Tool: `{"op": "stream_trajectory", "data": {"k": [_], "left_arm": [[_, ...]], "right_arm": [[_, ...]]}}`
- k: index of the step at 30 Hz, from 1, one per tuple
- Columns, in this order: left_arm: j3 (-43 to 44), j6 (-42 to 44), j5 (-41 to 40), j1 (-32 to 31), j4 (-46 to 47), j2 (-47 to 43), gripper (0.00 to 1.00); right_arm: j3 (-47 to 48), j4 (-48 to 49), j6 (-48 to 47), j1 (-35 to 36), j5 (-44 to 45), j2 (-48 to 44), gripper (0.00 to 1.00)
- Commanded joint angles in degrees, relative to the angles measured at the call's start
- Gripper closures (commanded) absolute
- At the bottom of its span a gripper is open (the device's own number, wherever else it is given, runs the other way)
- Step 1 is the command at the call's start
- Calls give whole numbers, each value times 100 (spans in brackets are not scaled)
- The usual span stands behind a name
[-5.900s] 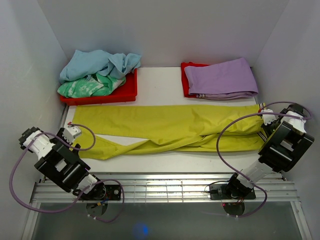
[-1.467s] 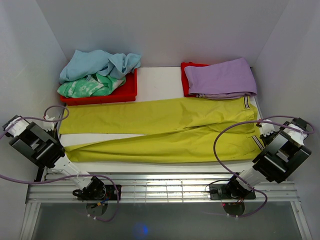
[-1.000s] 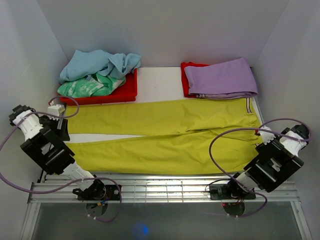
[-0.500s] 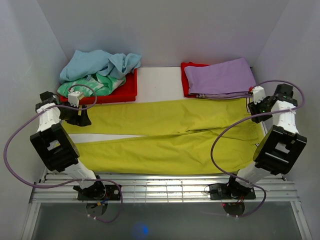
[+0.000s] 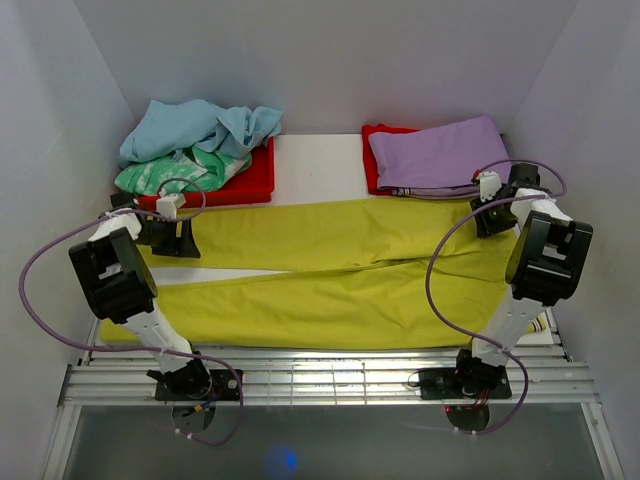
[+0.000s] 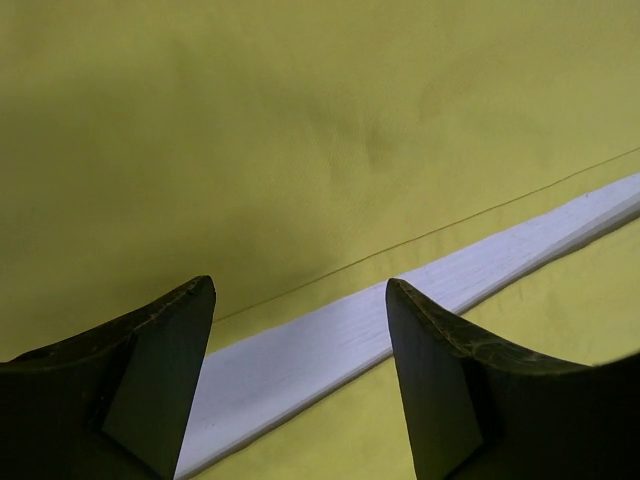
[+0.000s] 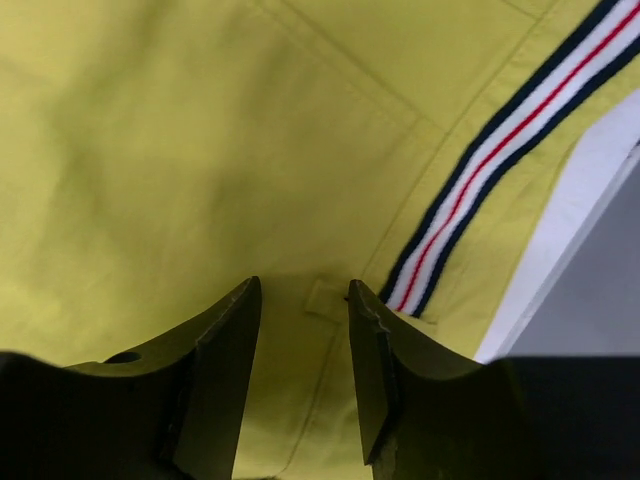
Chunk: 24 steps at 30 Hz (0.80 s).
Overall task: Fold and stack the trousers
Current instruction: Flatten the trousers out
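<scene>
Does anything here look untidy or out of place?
Yes, in the left red tray: the blue garment and the green-patterned one lie crumpled in a heap, and the blue cloth spills over the tray's back right corner. The trousers lie flat and the lilac garment is folded.

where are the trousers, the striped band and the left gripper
trousers (image 5: pixel 330 235), top view, far leg's middle
striped band (image 7: pixel 515 160), right wrist view, mid-length
left gripper (image 6: pixel 300 300), left wrist view, midway between fingertips
</scene>
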Motion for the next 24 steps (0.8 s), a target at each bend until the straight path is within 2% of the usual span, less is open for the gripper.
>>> {"op": "stream_trajectory", "data": {"k": [1, 5, 6, 9, 12, 13, 15, 16, 19, 24], "left_arm": [[-66, -191, -266, -34, 238, 53, 21], [65, -323, -749, -34, 255, 413, 27], [100, -323, -915, -34, 247, 553, 32], [197, -297, -1110, -34, 246, 721, 36], [329, -236, -953, -34, 55, 634, 30], [399, -44, -613, -34, -112, 442, 23], [592, 256, -337, -25, -682, 187, 18], [619, 335, -311, -25, -859, -76, 15], [576, 897, -231, 19, -1624, -533, 13], [-257, 1328, -345, 54, -1977, -1290, 14]], "right_arm": [[293, 545, 144, -3, 680, 434, 54], [224, 975, -23, -30, 1454, 761, 57], [197, 1037, -32, -38, 1629, 770, 57], [153, 1143, 64, -82, 1727, 569, 57], [214, 978, 179, -82, 1518, 209, 56], [258, 872, 196, -82, 1412, -80, 53], [337, 408, 153, -74, 1027, -415, 50], [355, 205, 92, -82, 746, -747, 45], [267, -525, -207, -74, 147, -1319, 39], [-171, -1457, -682, -65, -258, -1840, 41]]}}
